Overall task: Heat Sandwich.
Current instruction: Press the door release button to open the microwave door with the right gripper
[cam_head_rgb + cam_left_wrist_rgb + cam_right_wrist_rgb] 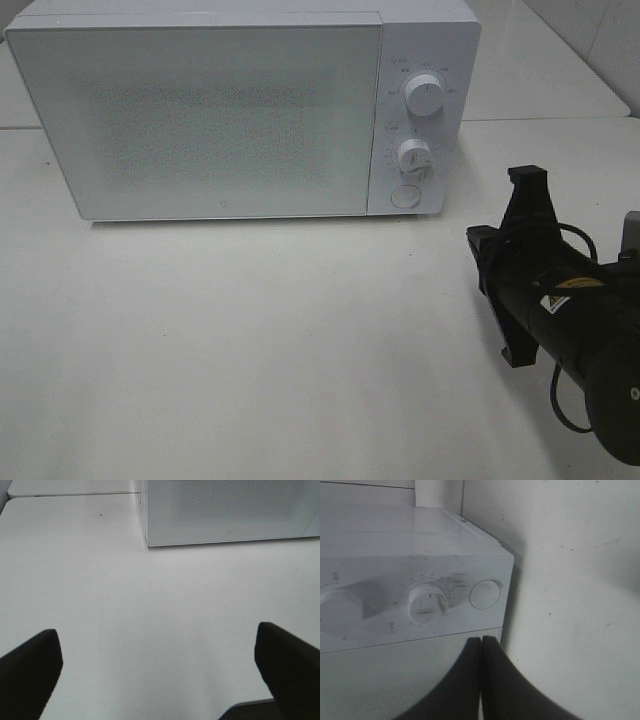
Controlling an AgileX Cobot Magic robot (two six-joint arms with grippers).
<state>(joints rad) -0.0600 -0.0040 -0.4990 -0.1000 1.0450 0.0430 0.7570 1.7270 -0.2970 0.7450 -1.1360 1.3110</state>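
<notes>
Right pincer (481, 640) has its two tips pressed together with nothing between them. It's aimed at the front of the microwave (220, 110), near the round button (485, 594) under the knobs, and as far as I can see it isn't touching it. Left pincer (156, 630) is spread wide and empty, hanging over the bare table (250, 350) with the microwave's corner ahead of it.

The door (200, 115) is shut. My guess is we're at the "pop the door" step, with the closed tips used as a poker. If so, the next move needs the tips lined up square on that button and pushed straight in, without bumping the knob (426, 602) right beside it.

The sandwich? No sign of it in any view. It's not on the table that shows, and I can't see through the door, so it could be inside or off to the side. That means I can't say which way it points or how its long axis runs.
</notes>
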